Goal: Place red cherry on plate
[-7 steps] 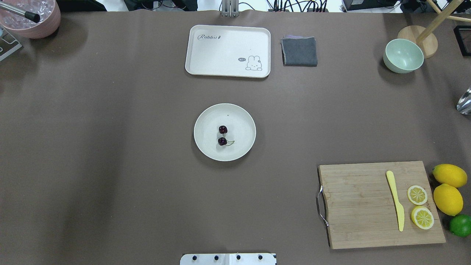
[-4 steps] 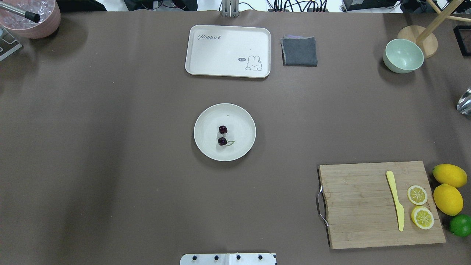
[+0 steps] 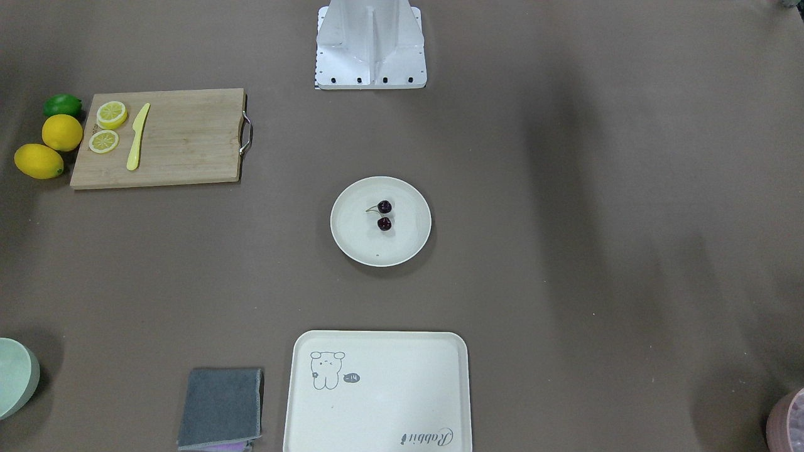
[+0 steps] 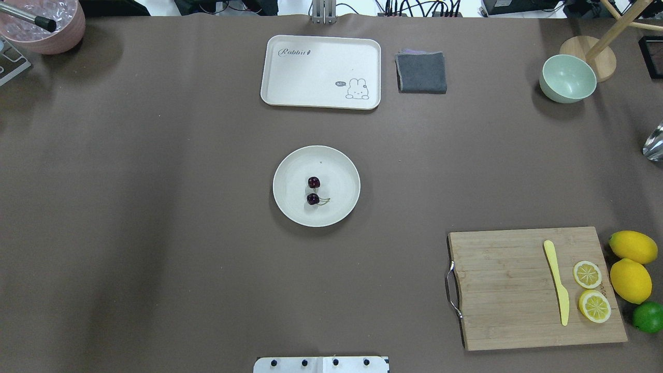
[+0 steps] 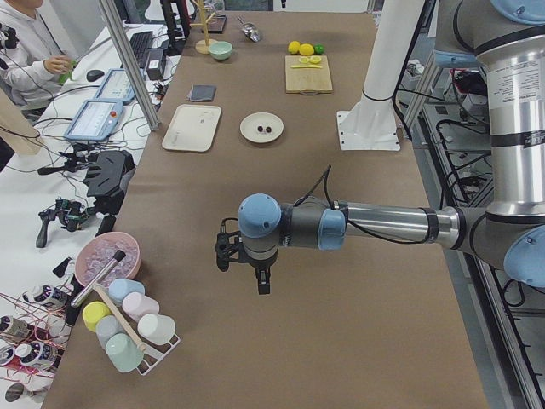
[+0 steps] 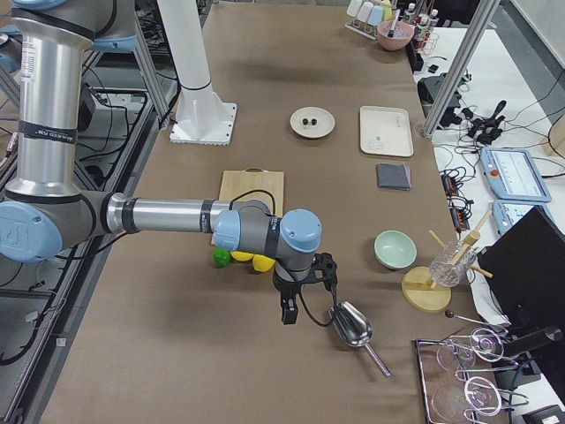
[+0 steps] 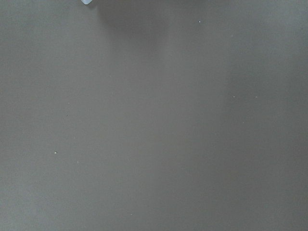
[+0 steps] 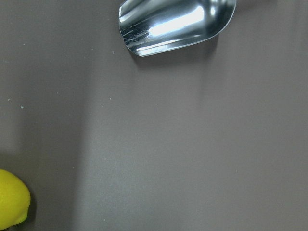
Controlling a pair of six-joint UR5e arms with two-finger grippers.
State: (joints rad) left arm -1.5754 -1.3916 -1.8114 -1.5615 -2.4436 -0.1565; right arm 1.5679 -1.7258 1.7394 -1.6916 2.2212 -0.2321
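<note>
Nearest me is the robot's white mounting plate point(image 4: 321, 364) at the table's edge. Neither arm is over the middle. The left gripper point(image 5: 254, 271) hangs above bare brown table out at the robot's left end. The right gripper point(image 6: 300, 296) hangs at the opposite end, just beside a metal scoop point(image 6: 353, 325). Both show only from the side, so I cannot tell whether their fingers are parted or closed. Nothing seems to be in them.

A little further in, on the robot's right, lies a wooden cutting board point(image 4: 502, 290) with a yellow knife point(image 4: 557, 282) and two lemon slices point(image 4: 587, 274). Whole lemons point(image 4: 630, 280) and a lime point(image 4: 648, 317) sit just beside it.

At the table's centre is the plate point(image 4: 290, 207), and the red cherry point(image 4: 313, 199) pair lies on it, near the middle, stems trailing toward the robot's right. Beyond that are the cream rabbit tray point(image 4: 311, 72), a folded grey cloth point(image 4: 421, 72) and a pale green bowl point(image 4: 554, 93).

To my eye the placing is done: fruit on the plate, both arms well apart from it. The next move calls for nothing more than keeping clear of the plate.
</note>
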